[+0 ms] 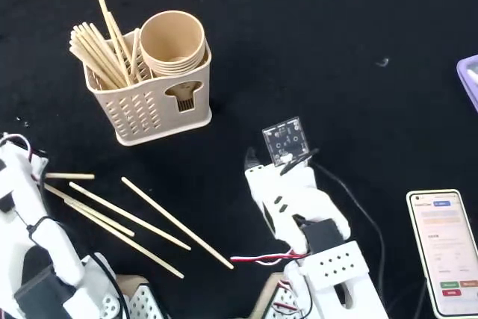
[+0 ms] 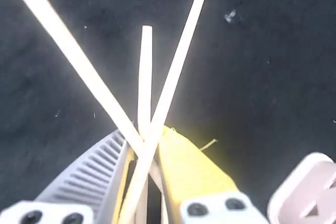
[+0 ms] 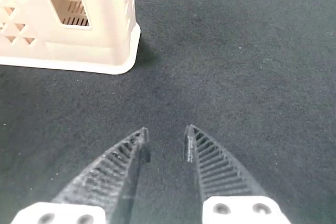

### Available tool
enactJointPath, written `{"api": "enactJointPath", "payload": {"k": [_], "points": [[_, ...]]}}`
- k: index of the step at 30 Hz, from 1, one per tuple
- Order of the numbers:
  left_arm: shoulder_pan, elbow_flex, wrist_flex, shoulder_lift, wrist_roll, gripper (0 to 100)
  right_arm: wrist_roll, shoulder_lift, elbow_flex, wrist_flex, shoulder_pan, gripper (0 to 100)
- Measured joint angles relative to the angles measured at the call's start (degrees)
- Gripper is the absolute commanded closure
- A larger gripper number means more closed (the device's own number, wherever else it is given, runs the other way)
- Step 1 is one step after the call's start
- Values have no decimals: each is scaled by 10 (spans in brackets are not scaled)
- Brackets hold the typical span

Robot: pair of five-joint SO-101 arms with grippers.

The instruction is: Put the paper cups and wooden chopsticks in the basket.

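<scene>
A beige slotted basket point(image 1: 153, 106) stands at the back left of the black table, holding stacked paper cups point(image 1: 172, 39) and several wooden chopsticks point(image 1: 101, 50). More chopsticks point(image 1: 149, 222) lie loose on the table at the front left. My left gripper point(image 2: 144, 148), at the left edge beside their near ends, is shut on three crossed chopsticks point(image 2: 144, 77). My right gripper point(image 3: 166, 135) stands open with nothing between its fingers, low over bare table, in front of and to the right of the basket point(image 3: 68, 35). In the high view the right gripper point(image 1: 252, 162) is near the table's middle.
A phone point(image 1: 447, 248) lies at the front right. A purple object point(image 1: 469, 76) pokes in at the right edge. The black cloth point(image 1: 336, 72) spreads to the right of the basket.
</scene>
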Motion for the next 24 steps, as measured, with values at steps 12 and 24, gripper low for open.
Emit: {"api": "enactJointPath", "payload": {"k": [12,24], "points": [[-25,98,-108,0,0,793,0,0,0,0,0,881],[-24,98,-31,0,1,832,0,0,0,0,0,881]]}}
